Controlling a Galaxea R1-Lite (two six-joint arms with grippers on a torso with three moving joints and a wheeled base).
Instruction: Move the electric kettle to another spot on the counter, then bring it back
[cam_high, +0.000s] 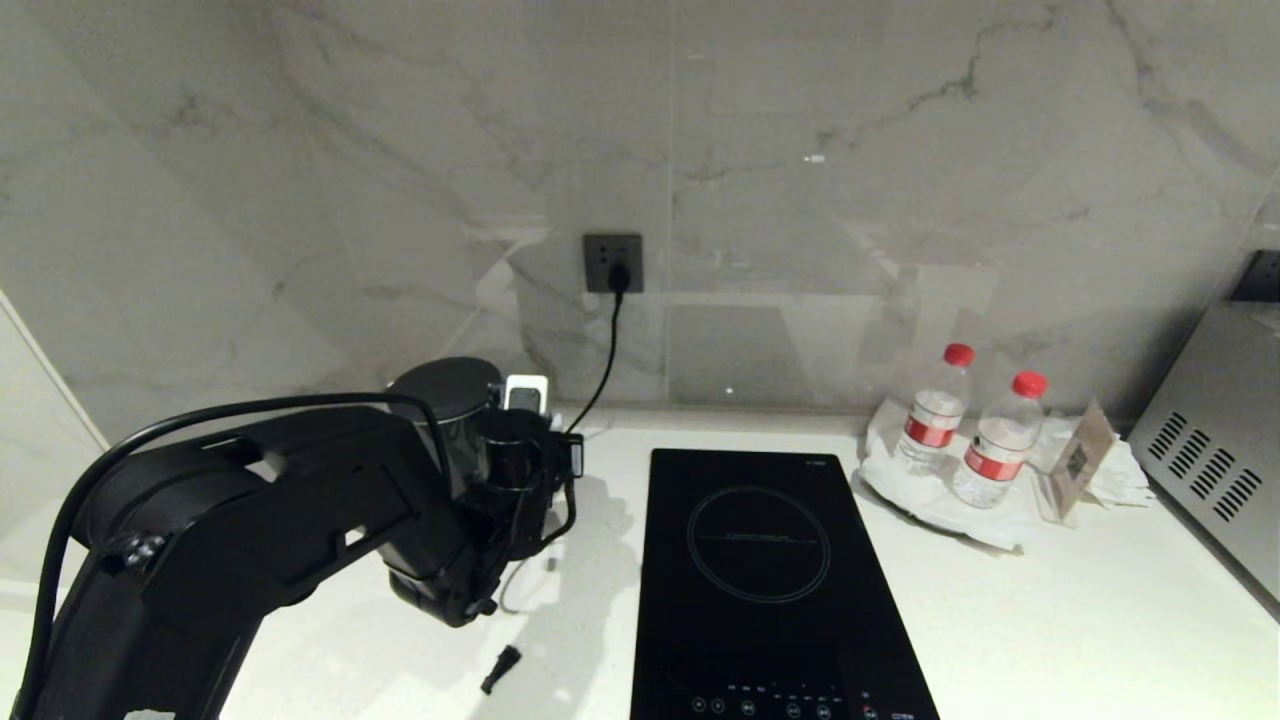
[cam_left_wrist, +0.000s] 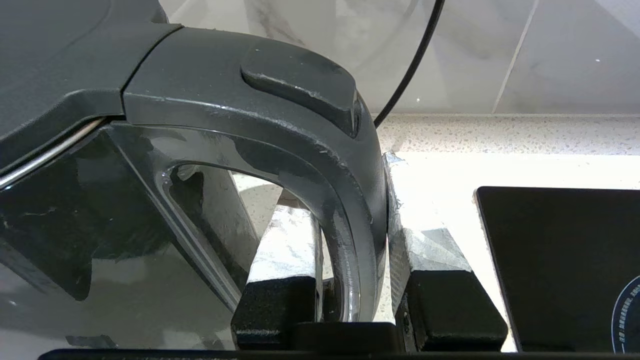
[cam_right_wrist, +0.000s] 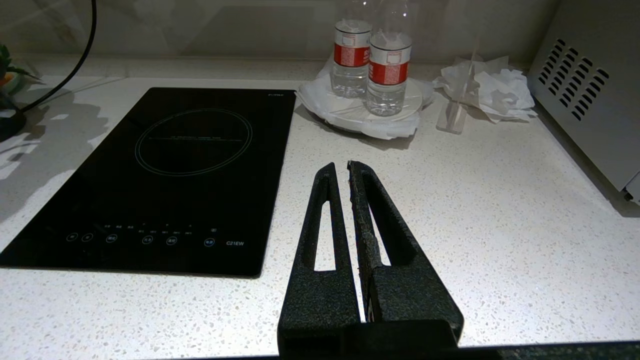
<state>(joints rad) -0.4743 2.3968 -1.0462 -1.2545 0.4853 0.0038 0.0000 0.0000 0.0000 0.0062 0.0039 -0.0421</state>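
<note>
Left gripper (cam_left_wrist: 350, 260) clamps the electric kettle's (cam_high: 450, 400) loop handle (cam_left_wrist: 345, 200), one finger inside the loop, one outside. Its arm reaches forward over the counter (cam_high: 1050, 620). Right gripper (cam_right_wrist: 342, 172) hangs pinched shut beside the hob (cam_right_wrist: 165, 170).

"C21EW" in white on the black hob (cam_right_wrist: 170, 175) front edge, bottle labels unreadable

Electric kettle (cam_left_wrist: 100, 235): glossy clear body; handle (cam_left_wrist: 300, 150) of smoother dark plastic, finely scuffed. Left gripper (cam_left_wrist: 352, 260) fingers (cam_left_wrist: 285, 250): rough-textured black, wrapped in silvery tape. Counter (cam_right_wrist: 500, 225): white speckled stone, matt. Hob (cam_right_wrist: 165, 165): mirror-smooth black glass. Wall (cam_high: 800, 150): polished veined marble. Water bottles (cam_high: 935, 420): clear plastic.
</note>
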